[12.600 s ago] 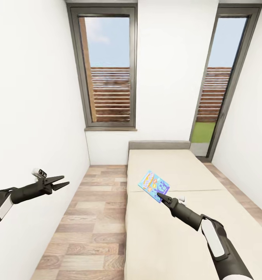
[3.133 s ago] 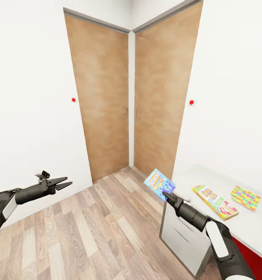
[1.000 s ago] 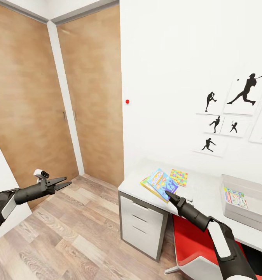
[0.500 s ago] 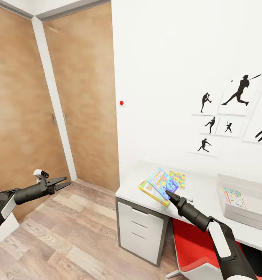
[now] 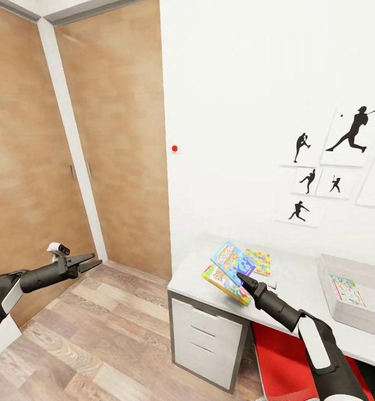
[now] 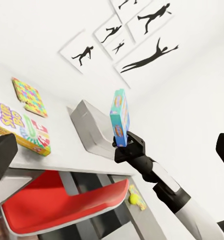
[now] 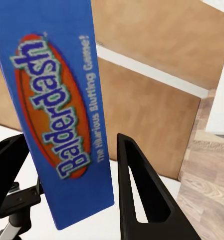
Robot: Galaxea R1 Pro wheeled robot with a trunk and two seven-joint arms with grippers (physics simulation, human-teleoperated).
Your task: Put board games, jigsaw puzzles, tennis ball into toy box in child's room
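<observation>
Parts of our scene are cut off: the toy box runs past the frame edge at the far end of the desk, and of the game lying inside it we see only a colourful lid, too small to read. The board game in our right gripper covers part of a second game lying flat on the desk near its door-side corner. Just beyond that one lies a jigsaw puzzle with a bright patchwork top.

In the left wrist view a small yellow-green object lies under the desk behind the red chair; it is the tennis ball. Baseball pictures hang on the wall above the desk, and wooden doors stand beside it.

Our right jaws are closed on the lower edge of the blue game, held above the desk's near corner. It stands on edge, long axis rising from the jaws, with its "Balderdash" title along it. Our left gripper hangs over the wooden floor, well away from the desk, jaws parted and holding nothing.
</observation>
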